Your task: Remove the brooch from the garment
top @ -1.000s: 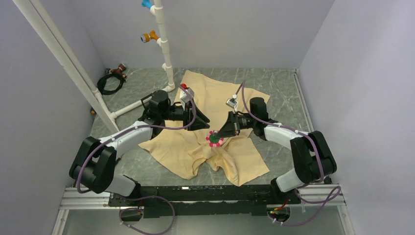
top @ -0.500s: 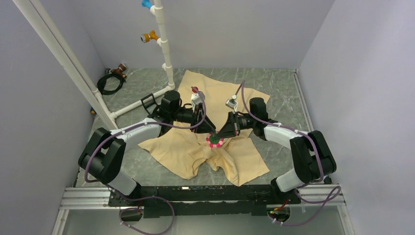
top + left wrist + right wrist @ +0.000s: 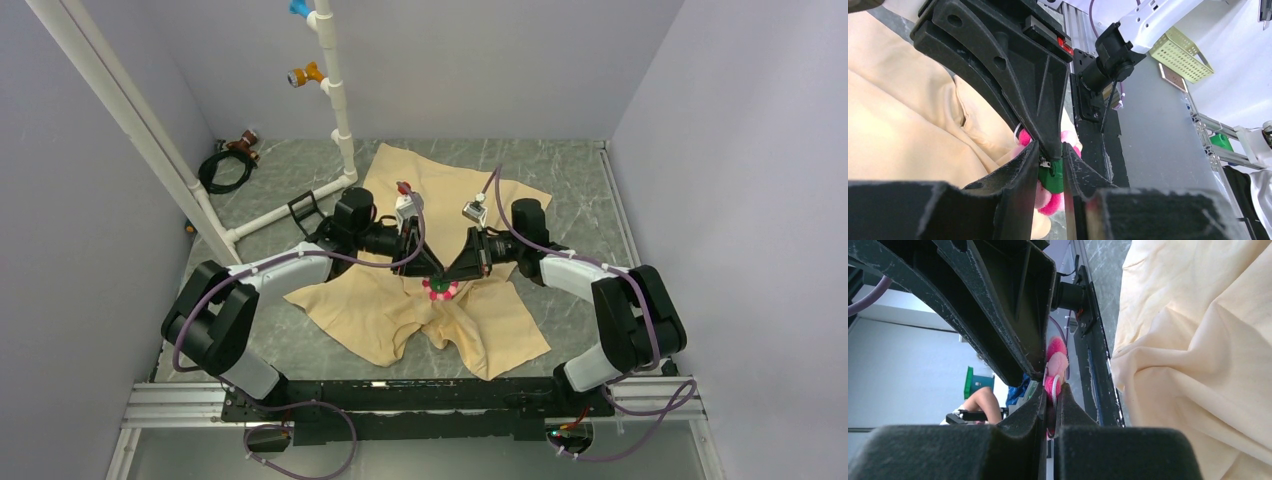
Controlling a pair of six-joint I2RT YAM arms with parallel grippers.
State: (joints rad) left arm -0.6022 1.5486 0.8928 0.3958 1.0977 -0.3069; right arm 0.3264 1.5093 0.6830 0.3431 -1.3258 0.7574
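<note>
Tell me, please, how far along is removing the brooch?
Done: the left gripper and right gripper are at the brooch. In hand: only the right gripper pinches it. To do: the brooch is held above the garment, not yet put down.

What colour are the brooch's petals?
Pink; the brooch shows best in the left wrist view.

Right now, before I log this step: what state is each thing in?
shirt: spread out, rumpled.
brooch: above the shirt, pinched by the right hand.
left hand: slightly open at the brooch.
right hand: shut on the brooch.
</note>
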